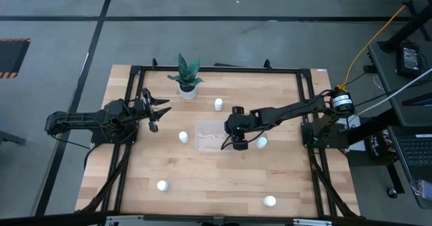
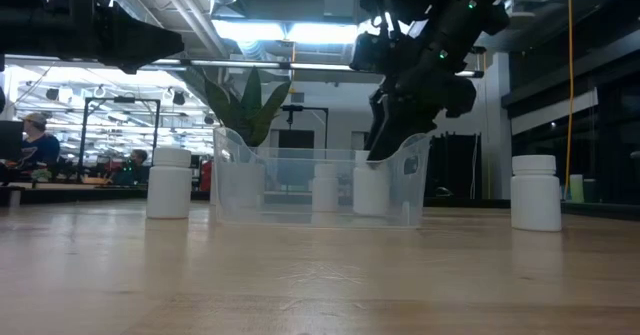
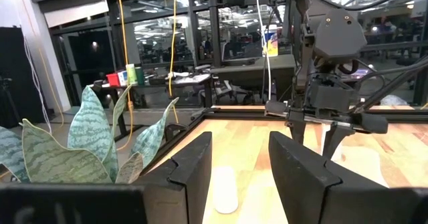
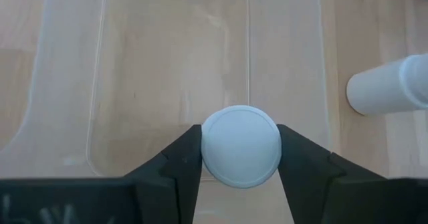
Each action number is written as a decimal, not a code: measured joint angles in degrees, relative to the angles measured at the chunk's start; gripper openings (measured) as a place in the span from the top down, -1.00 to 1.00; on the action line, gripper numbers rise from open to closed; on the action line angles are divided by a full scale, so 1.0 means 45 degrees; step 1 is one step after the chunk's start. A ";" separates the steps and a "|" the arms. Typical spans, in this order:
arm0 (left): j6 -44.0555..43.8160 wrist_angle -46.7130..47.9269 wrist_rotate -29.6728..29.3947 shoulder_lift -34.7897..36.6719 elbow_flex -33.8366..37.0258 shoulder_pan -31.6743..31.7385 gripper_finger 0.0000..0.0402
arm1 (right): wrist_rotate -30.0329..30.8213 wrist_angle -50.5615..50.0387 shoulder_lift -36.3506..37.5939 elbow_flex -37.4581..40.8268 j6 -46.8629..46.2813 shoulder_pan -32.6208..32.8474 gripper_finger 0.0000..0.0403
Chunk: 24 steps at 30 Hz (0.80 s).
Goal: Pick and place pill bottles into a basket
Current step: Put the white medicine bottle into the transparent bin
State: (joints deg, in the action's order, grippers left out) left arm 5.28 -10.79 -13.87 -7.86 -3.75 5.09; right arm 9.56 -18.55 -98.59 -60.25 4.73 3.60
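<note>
In the right wrist view, a pill bottle (image 4: 240, 146) is seen clamped between the right gripper (image 4: 240, 154) fingers over the clear basket (image 4: 167, 63), while the left gripper (image 1: 159, 111) is held parted, empty, near the plant (image 1: 186, 72)

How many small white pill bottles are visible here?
6. Five small white pill bottles stand on the table: beside the plant, left of the clear plastic basket, right of it, near-left, near-right. One is in the right end effector.
</note>
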 joint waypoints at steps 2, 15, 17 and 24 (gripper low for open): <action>-0.0005 0.0000 0.0000 0.0000 0.0001 0.0001 0.29 | 0.0000 -0.0018 -0.0005 0.0000 0.0000 0.0000 0.18; -0.0005 0.0005 0.0000 0.0000 0.0000 0.0001 0.29 | 0.0000 -0.0013 -0.0010 0.0000 -0.0031 0.0000 -0.13; -0.0005 0.0010 0.0000 0.0000 0.0005 0.0003 0.29 | 0.0000 -0.0013 -0.0010 0.0000 0.0026 0.0000 -0.14; -0.0005 0.0010 0.0000 0.0000 0.0000 0.0002 0.29 | 0.0237 -0.1151 -0.0010 -0.0674 0.0005 0.0003 -0.15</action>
State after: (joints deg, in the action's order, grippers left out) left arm 5.26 -10.74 -13.87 -7.86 -3.75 5.10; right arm 10.63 -23.73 -98.63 -63.28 4.75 3.61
